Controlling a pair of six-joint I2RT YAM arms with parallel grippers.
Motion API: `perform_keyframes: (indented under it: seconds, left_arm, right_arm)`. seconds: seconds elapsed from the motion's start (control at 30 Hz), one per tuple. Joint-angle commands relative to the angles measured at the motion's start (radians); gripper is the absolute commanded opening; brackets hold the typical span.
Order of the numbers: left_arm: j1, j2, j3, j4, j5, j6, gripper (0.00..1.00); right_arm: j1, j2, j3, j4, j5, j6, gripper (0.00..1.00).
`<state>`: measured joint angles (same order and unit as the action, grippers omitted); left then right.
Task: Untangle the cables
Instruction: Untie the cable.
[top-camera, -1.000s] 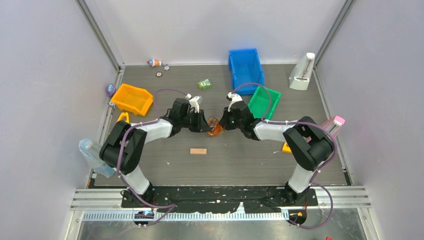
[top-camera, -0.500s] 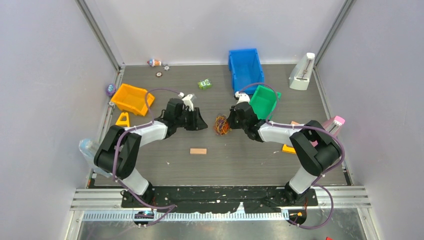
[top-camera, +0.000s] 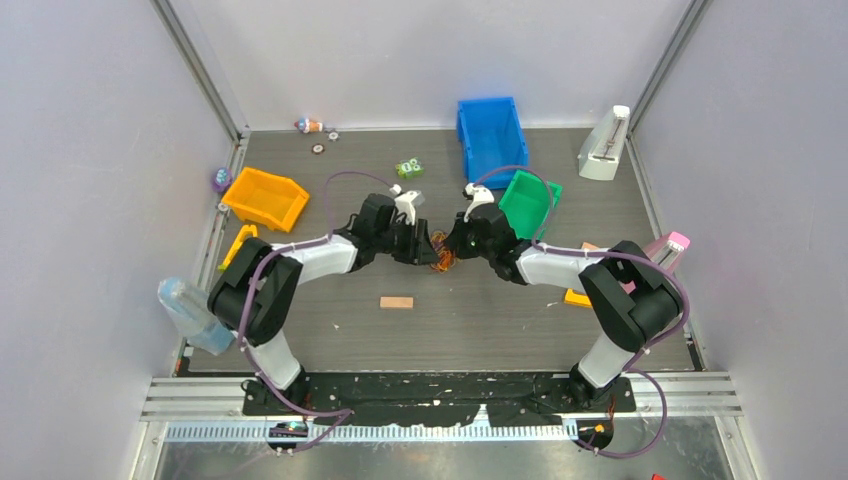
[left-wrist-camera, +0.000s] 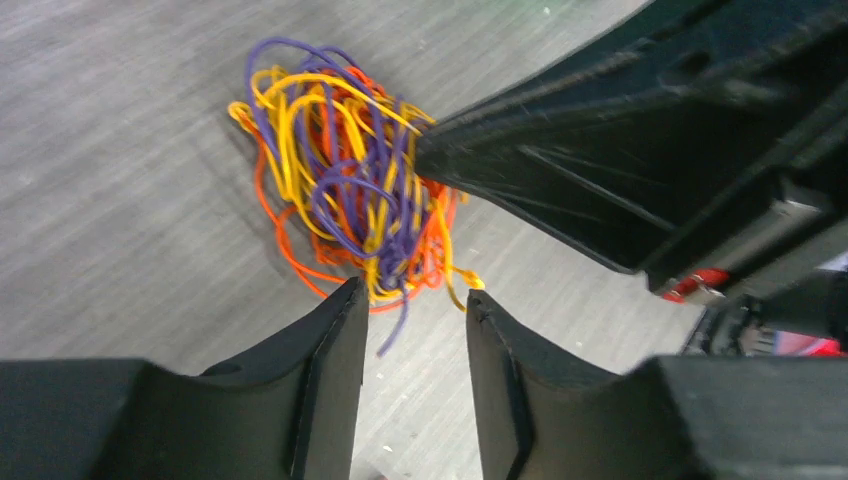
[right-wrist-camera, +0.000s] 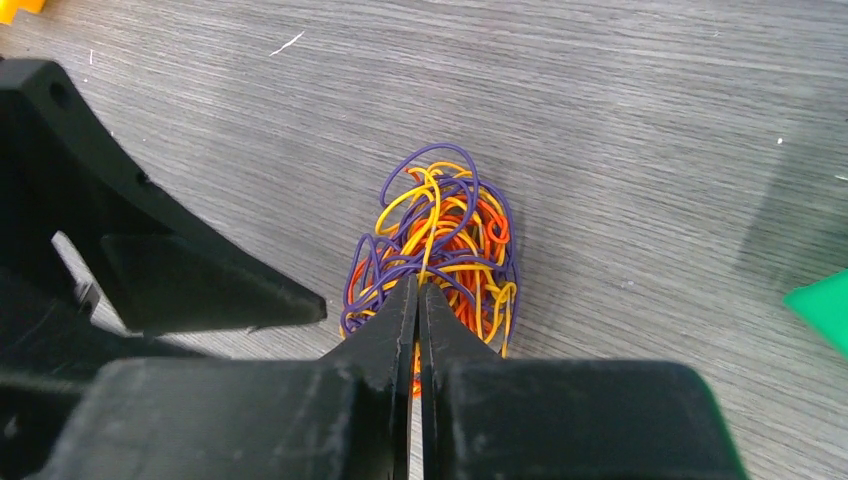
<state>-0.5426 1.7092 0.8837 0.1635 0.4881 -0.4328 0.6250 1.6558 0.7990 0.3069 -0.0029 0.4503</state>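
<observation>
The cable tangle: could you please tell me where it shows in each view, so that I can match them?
Top external: cables mid-table, between the two grippers.
Left wrist: cables upper left of centre, beyond the open left gripper.
Right wrist: cables at centre.
Shared landmark: the right gripper, shut, its tip in the tangle.

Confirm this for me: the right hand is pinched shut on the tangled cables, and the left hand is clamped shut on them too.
One part is wrong. The left hand is open, not clamped shut: the left wrist view shows its two fingers standing apart, with the lower loops of the cables just ahead of the gap. The right hand is pinched shut on the tangled cables, as you said.
</observation>
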Motion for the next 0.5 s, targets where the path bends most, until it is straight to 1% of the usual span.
perform_keyframes:
  seconds: [0.0, 0.07, 0.1, 0.27, 0.37, 0.47]
  left_arm:
    - [0.005, 0.051, 0.078, -0.061, -0.061, 0.029, 0.37]
    - [0.007, 0.051, 0.087, -0.065, -0.083, 0.019, 0.36]
    - [0.009, 0.041, 0.080, -0.063, -0.090, 0.017, 0.37]
    - [0.037, -0.073, 0.001, -0.015, -0.131, 0.006, 0.48]
    - [0.038, -0.090, 0.042, -0.075, -0.167, 0.021, 0.52]
    - [0.038, -0.053, 0.110, -0.139, -0.199, 0.022, 0.56]
  right_arm:
    - [-0.002, -0.017, 0.000, 0.046, -0.018, -0.008, 0.05]
    - [-0.002, -0.020, -0.002, 0.047, -0.015, -0.005, 0.05]
    - [-0.002, -0.021, -0.004, 0.045, -0.013, -0.006, 0.05]
    - [-0.003, -0.025, -0.006, 0.041, -0.005, -0.005, 0.05]
    - [-0.003, -0.024, -0.005, 0.039, -0.003, -0.004, 0.05]
    - [-0.002, -0.021, -0.002, 0.036, -0.002, -0.003, 0.05]
